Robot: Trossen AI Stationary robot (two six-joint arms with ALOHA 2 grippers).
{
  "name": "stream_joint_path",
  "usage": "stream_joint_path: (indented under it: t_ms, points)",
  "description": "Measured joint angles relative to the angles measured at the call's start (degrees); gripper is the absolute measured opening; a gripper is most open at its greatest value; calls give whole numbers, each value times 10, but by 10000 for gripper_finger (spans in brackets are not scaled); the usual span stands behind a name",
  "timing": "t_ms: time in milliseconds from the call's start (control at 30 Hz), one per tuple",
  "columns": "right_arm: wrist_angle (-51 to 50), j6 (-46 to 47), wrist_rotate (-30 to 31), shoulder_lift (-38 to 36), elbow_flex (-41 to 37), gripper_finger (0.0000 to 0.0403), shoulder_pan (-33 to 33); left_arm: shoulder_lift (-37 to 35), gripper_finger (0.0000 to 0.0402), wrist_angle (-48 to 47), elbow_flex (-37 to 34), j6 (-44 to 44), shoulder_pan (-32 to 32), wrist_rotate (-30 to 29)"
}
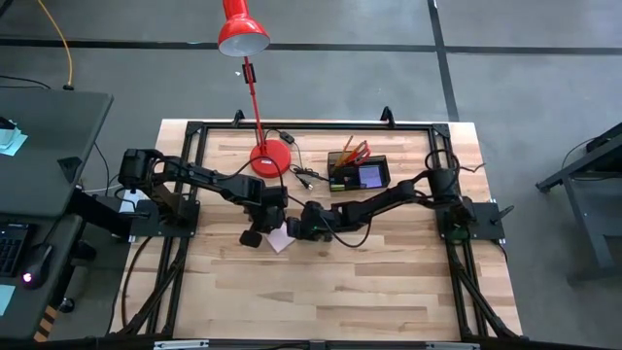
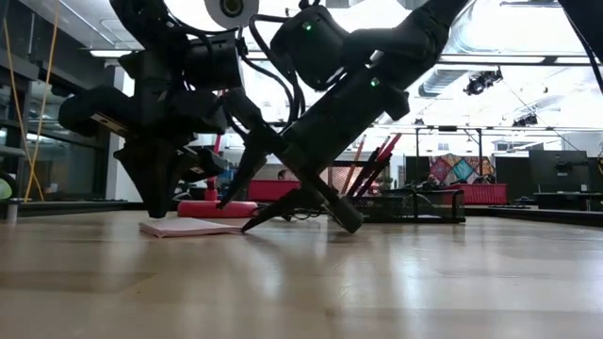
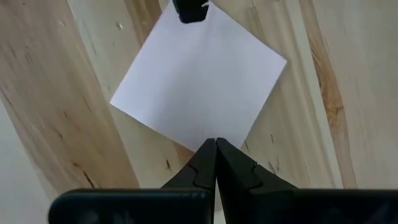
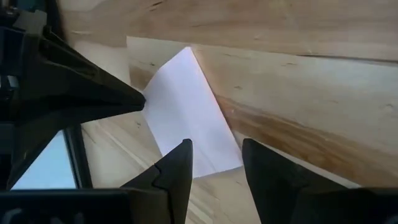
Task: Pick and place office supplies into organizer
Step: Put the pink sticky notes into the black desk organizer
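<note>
The left gripper (image 1: 255,236) stands over the near-left corner of the pink sticky-note pad (image 1: 281,239), its fingers pressed together with nothing between them; in the left wrist view the closed tips (image 3: 216,144) meet the pad (image 3: 199,78) at one corner. The pad lies flat on the table (image 1: 389,282), square, so it offers no long axis. The right gripper (image 1: 294,229) sits just beside the pad's opposite side, jaws partly apart and empty, one finger (image 4: 180,163) over the pad's edge (image 4: 186,112). Both tools bracket the pad; the right arm is better placed to grasp. The organizer (image 1: 359,175) stands well apart, toward the far right.
</note>
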Motion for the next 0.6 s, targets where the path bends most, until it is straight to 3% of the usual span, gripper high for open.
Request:
stream_joint_path:
  t_ms: [200,433,600]
  points:
    - [22,17,-78,23,15,139,3,14,0,-8,0,9,-1,16]
    - [31,21,-47,26,18,139,12,42,0,-2,2,11,0,34]
    - [96,-14,16,31,18,139,10,44,0,7,2,-7,0,34]
